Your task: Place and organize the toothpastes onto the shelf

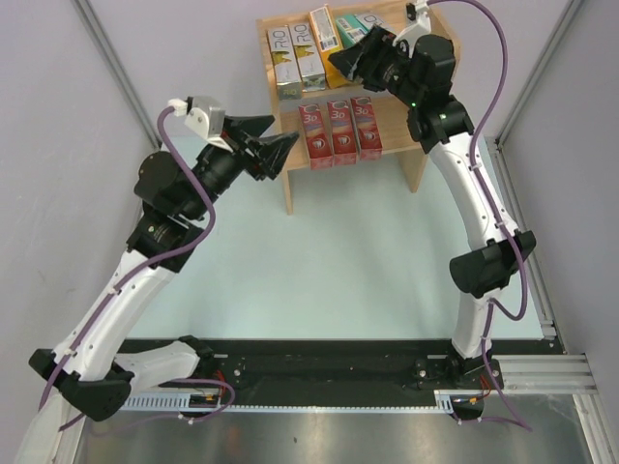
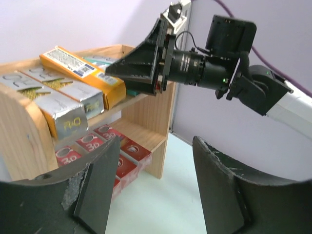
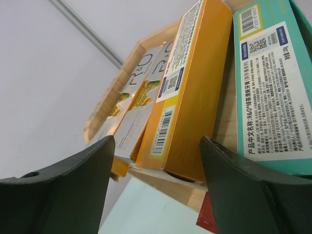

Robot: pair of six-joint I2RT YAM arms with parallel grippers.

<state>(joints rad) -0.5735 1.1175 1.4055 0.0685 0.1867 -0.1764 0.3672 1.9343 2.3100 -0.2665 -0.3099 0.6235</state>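
Note:
The wooden shelf [image 1: 416, 159] stands at the back of the table. Its top tier holds two silver R.O toothpastes [image 1: 297, 60], an orange-yellow one [image 1: 324, 29] and a teal one [image 1: 356, 23]. Three red 3D toothpastes [image 1: 340, 131] lie side by side on the lower tier. My left gripper [image 1: 283, 131] hangs open and empty just left of the lower tier, with the red cartons [image 2: 129, 152] beyond its fingers [image 2: 100, 185]. Open as well, my right gripper [image 1: 346, 60] hovers at the front edge of the top tier, facing the end of the orange-yellow carton [image 3: 195, 92] without touching it; the teal carton [image 3: 273, 83] lies to its right.
Grey walls close in the left and right sides, and a metal rail [image 1: 542, 290] runs along the right edge. The pale green tabletop [image 1: 329, 271] stretches between the shelf and the arm bases. In the left wrist view my right gripper [image 2: 139, 66] reaches over the top tier.

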